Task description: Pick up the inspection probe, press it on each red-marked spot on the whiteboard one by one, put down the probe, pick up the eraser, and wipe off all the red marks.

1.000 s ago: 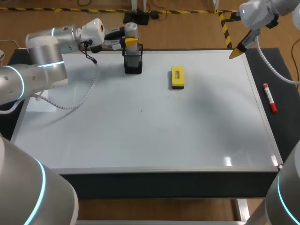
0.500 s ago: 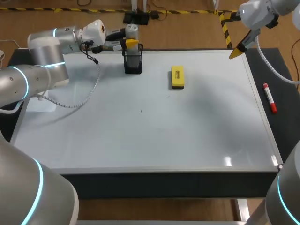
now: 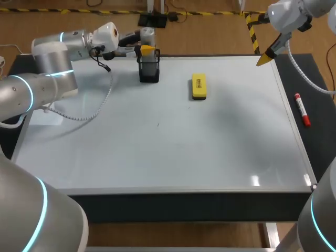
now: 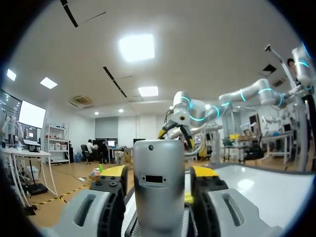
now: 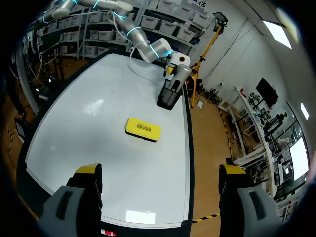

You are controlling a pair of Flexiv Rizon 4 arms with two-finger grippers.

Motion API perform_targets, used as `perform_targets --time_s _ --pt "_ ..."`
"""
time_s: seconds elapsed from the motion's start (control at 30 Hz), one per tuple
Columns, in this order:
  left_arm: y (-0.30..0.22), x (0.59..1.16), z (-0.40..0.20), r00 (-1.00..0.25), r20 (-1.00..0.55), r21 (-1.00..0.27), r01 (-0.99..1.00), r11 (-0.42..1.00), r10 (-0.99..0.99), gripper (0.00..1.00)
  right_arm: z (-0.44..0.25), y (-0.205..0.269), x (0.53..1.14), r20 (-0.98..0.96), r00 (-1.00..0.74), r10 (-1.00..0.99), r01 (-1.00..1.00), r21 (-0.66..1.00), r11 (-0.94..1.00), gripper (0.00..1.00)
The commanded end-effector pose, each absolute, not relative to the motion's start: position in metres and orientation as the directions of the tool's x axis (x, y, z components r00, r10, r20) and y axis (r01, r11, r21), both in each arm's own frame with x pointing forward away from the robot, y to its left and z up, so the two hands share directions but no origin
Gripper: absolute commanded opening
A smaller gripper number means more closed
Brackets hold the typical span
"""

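left gripper (image 4: 158,173) astride inspection probe (image 3: 147,33) in holder (image 3: 149,71), grip unclear | right gripper (image 5: 160,170) spread, far from holder | risk: skewed lift topples holder

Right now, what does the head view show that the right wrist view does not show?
Only the head view shows the whole red marker lying beside the whiteboard. Both views show that the right gripper is open, fingers wide apart. Both show the whiteboard, the yellow eraser on it, the black holder with the probe, and the left gripper at the probe.
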State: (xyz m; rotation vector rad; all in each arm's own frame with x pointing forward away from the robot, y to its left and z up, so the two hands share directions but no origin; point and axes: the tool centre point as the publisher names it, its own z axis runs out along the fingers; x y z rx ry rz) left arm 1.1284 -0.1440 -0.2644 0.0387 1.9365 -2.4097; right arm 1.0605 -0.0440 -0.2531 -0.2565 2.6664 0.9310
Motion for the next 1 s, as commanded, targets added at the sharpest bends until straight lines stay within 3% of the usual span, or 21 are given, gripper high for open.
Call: perform_targets --time_s 0.03,0.27,0.8,1.0 --pt "-0.142 1.124 -0.261 -0.998 -0.049 -0.977 0.056 -0.206 -0.037 1.0 -0.253 -0.044 1.061 -0.339 -0.938 -0.07 -0.265 0.573 0.775 1.0" --pt "-0.133 1.126 -0.254 -0.992 -0.07 -0.987 0.084 -0.135 -0.106 1.0 -0.253 -0.044 1.061 -0.339 -0.938 -0.07 -0.265 0.573 0.775 1.0" --pt "-0.098 1.122 -0.255 -0.864 -0.232 -0.945 0.092 0.313 -0.446 1.0 -0.253 -0.044 1.061 -0.339 -0.938 -0.07 -0.265 0.573 0.775 1.0" --pt "-0.081 1.117 -0.254 -0.816 -0.291 -0.916 0.088 0.391 -0.499 1.0 -0.253 -0.044 1.061 -0.339 -0.938 -0.07 -0.265 0.573 0.775 1.0"
